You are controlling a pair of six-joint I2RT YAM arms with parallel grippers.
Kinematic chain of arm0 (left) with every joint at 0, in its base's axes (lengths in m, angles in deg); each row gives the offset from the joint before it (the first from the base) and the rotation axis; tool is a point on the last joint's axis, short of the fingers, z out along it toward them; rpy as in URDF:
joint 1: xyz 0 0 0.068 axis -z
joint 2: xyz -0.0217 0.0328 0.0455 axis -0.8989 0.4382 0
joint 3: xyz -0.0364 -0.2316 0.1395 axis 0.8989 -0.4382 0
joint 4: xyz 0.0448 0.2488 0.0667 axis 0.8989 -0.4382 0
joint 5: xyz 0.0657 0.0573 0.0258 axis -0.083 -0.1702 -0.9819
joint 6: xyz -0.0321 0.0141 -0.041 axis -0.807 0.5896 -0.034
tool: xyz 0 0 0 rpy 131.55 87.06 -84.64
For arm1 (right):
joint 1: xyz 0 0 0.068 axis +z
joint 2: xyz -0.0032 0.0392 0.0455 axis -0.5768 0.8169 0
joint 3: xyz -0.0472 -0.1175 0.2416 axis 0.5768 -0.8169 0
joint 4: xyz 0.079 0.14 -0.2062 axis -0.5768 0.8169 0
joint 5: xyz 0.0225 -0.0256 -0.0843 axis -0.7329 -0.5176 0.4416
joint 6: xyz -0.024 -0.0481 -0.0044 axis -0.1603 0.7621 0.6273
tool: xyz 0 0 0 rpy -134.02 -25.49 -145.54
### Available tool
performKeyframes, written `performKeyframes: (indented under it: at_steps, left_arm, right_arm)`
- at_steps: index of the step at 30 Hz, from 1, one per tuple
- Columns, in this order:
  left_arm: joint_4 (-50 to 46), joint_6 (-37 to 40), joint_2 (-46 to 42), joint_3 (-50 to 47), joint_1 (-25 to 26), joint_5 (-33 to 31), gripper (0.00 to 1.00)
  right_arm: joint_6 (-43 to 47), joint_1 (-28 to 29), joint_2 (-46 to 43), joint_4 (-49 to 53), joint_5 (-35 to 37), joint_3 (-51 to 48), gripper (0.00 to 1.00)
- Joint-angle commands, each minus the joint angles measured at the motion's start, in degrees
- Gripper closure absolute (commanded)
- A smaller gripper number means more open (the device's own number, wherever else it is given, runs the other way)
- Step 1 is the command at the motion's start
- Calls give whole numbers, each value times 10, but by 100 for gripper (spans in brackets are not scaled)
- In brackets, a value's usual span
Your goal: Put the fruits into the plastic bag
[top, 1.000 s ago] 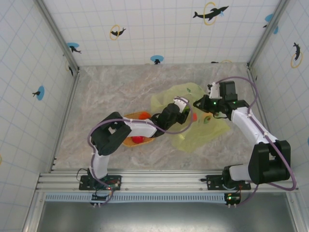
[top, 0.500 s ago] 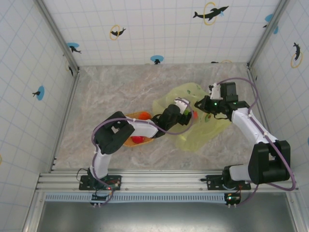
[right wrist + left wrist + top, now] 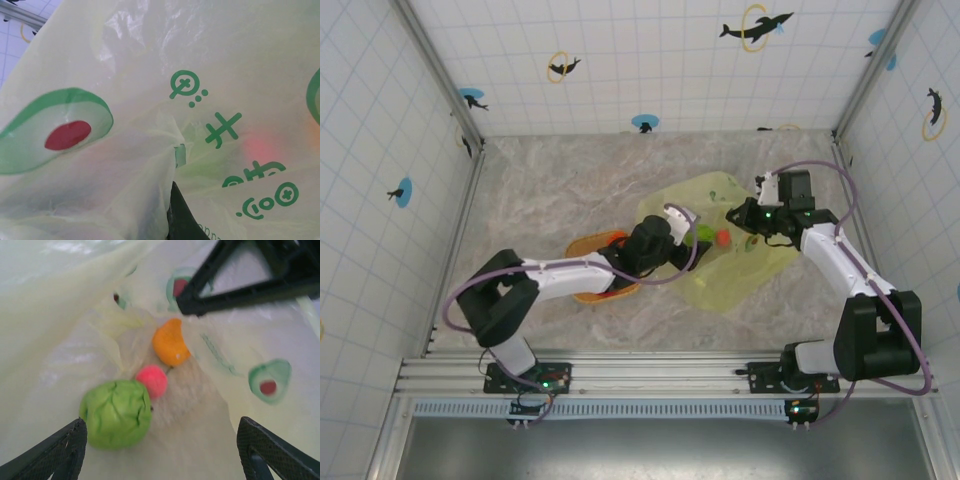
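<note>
L claw point(image 3: 160, 460) wide open, nothing betw. its fingers point(image 3: 55, 452), poked into mouth of bag point(image 3: 60, 315). 3 fruits lie inside on bag floor just ahead of it: green fruit point(image 3: 116, 413) nearest, pink fruit point(image 3: 151, 381) just beside it, orange fruit point(image 3: 170, 342) a bit beyond. R claw point(image 3: 183, 302) pinched shut on bag's upper rim, rim lifted. In R wrist view plastic bunches vs its dark finger point(image 3: 182, 220), w/ reddish glow through film. From top: bag lies on marble table point(image 3: 550, 180) right of centre, L arm stretched over orange plate point(image 3: 586, 244), L claw at bag opening, R claw on far side; green & pink fruit seen betw. the two claws
</note>
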Motion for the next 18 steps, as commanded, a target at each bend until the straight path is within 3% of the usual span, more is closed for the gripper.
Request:
performKeyframes:
  at_steps: [1, 12, 18]
  left_arm:
    - [-74, -14, -52, -26, -1, 41, 21]
    - [-240, -3, -183, -45, -18, 106, 17]
    - [-325, -18, -264, -58, -72, 113, 17]
  right_arm:
    - [3, -4, 3, -11, 8, -13, 100]
    - [3, -4, 4, -18, 18, -20, 100]
    - [3, -4, -1, -19, 22, -24, 100]
